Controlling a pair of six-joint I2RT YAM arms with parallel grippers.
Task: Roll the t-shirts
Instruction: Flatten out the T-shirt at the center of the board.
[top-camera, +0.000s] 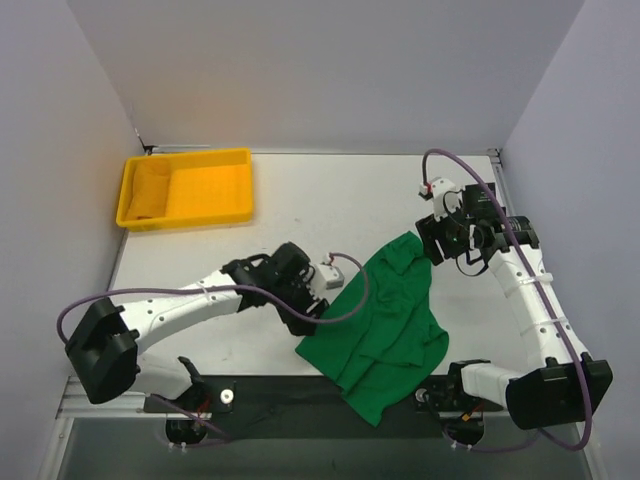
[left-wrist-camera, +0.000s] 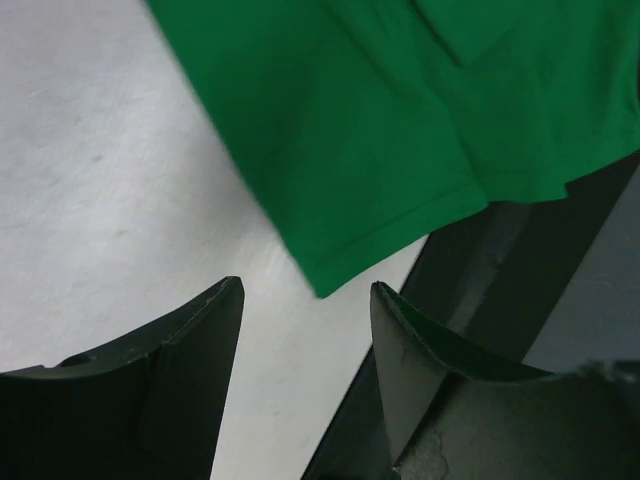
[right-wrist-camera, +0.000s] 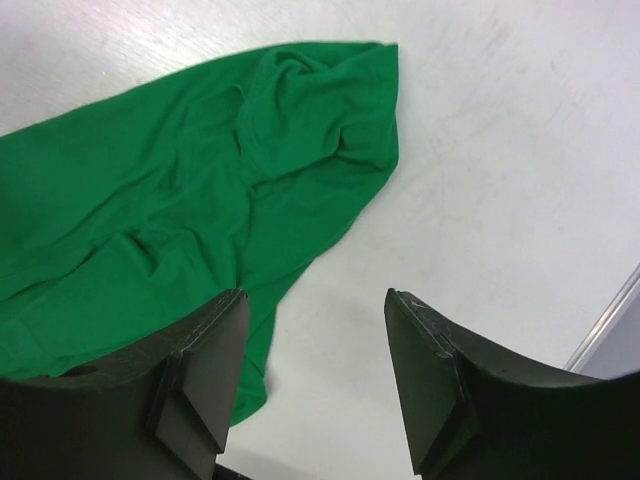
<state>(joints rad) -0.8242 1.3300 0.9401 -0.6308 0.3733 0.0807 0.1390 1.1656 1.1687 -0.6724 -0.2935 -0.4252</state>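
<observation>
left gripper (left-wrist-camera: 306, 290) and right gripper (right-wrist-camera: 315, 298) are released, jaws apart and empty, each beside an edge of the crumpled green t-shirt (top-camera: 385, 320) on the bench (top-camera: 300, 195). only the overhead view shows the yellow tray (top-camera: 190, 214).

**Jaws apart on both sides**

My left arm (top-camera: 180, 300) stretches low from its base toward the middle of the table, wrist bent. My left gripper (top-camera: 308, 318) points down with its jaws apart. My right arm (top-camera: 525, 285) reaches forward, then folds leftward. My right gripper (top-camera: 437, 245) tilts downward, its jaws apart too.
</observation>
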